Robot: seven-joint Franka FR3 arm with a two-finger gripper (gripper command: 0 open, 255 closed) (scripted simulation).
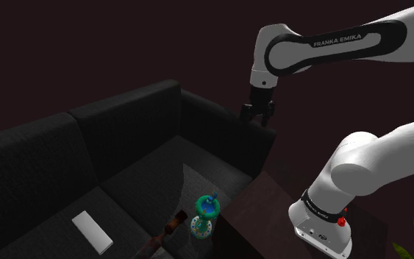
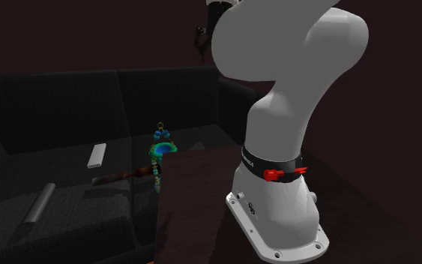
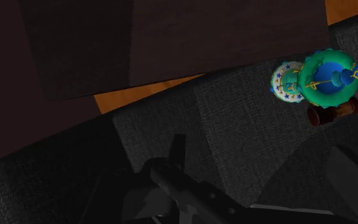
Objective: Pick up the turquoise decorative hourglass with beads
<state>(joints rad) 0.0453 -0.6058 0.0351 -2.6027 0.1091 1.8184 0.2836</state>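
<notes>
Black hand point(image 1: 259, 112) hangs high over the dark sofa's point(image 1: 43, 169) far corner, touching nothing; its spread cannot be told. The turquoise hourglass point(image 1: 206, 215) stands on the seat cushion, well apart.

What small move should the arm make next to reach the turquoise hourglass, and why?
Probably move the gripper down and toward the shoulder view's lower left, until it is over the hourglass. The gripper hangs high by the sofa corner, far from the hourglass, which sits low on the seat beside a brown object.
</notes>
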